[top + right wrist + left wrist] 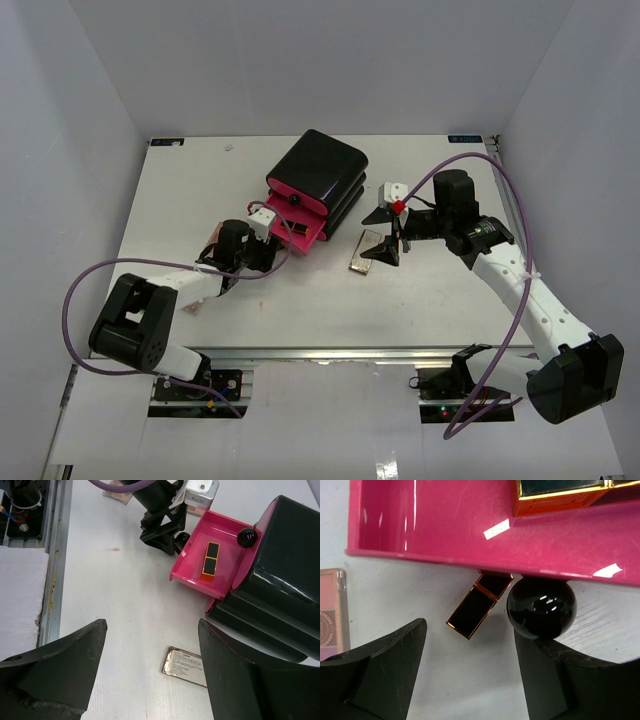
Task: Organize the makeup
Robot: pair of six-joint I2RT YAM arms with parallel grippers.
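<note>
My left gripper (268, 258) is open and empty at the front of the pulled-out pink drawer (297, 228). In the left wrist view a black-and-gold lipstick (479, 604) lies on the table between the open fingers' line (470, 672) and the drawer's front wall (470, 560), beside the drawer's black knob (541, 607). Another lipstick (210, 559) lies inside the drawer. My right gripper (383, 236) is open and empty above the flat beige-metallic palette (365, 250), which lies on the table near the right finger in the right wrist view (186, 666).
The large black box (318, 170) with pink drawers stands at the table's middle back. A pinkish flat palette (330, 612) lies left of my left gripper, and shows in the top view (213, 238). A small pinkish piece (191, 306) lies near the front left.
</note>
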